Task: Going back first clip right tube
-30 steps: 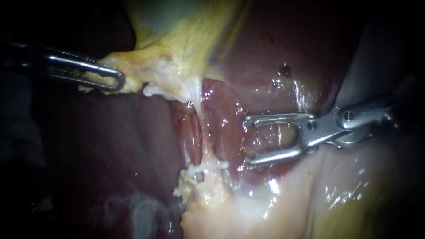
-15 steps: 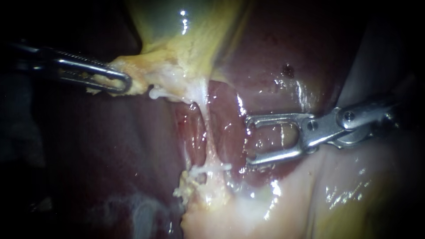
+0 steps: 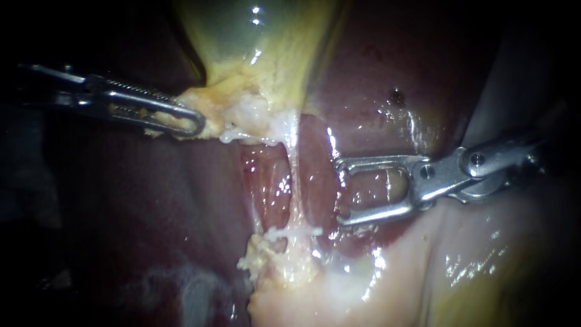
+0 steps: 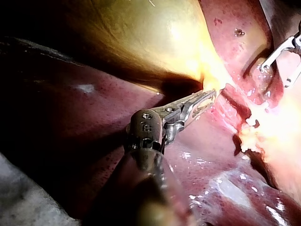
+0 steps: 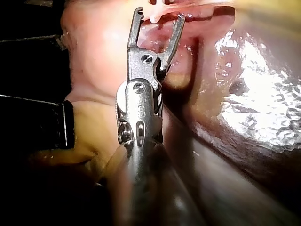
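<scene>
Right instrument's hand [image 3: 339,192] gapes, holding nothing, with bare liver [image 3: 375,103] around it and room to move. Thin tube [image 3: 295,181] stands just beyond its tips. Left instrument's hand [image 3: 195,124] clamps gallbladder [image 3: 266,54] edge.

- A thin, pale, glistening tube [image 3: 293,181] is seen stretched taut, nearly upright
- It is strung from the gallbladder [image 3: 260,54] down to whitish fat [image 3: 284,260], over red liver [image 3: 363,72]

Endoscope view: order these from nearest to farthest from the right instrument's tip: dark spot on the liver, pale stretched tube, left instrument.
1. Pale stretched tube, just ahead of the right instrument.
2. Dark spot on the red-brown liver, above that instrument.
3. Left instrument, far across, gripping yellow gallbladder tissue.
</scene>
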Controlling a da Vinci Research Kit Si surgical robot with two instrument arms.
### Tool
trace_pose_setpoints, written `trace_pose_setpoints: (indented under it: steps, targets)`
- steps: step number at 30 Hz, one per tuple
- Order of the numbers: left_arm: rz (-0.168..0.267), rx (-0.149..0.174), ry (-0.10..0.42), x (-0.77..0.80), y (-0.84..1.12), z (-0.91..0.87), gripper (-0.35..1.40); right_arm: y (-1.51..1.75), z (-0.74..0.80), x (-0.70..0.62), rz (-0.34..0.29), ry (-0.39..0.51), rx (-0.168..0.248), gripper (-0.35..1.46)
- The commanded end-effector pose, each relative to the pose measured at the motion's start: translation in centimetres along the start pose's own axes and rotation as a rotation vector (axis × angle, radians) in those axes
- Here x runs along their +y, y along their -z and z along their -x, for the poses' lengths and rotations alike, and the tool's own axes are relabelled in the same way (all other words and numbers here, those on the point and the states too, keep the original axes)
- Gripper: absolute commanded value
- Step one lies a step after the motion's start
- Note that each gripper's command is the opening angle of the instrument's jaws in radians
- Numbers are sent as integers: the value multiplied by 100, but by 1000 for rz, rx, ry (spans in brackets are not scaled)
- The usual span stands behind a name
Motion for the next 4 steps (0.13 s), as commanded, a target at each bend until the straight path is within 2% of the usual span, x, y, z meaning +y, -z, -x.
trace_pose_setpoints:
  steps: [1,4]
  targets:
    - [-1,0,0,0,0,0,-35,0,0,0,0,0,0,49]
    - [-1,0,0,0,0,0,-35,0,0,0,0,6,0,49]
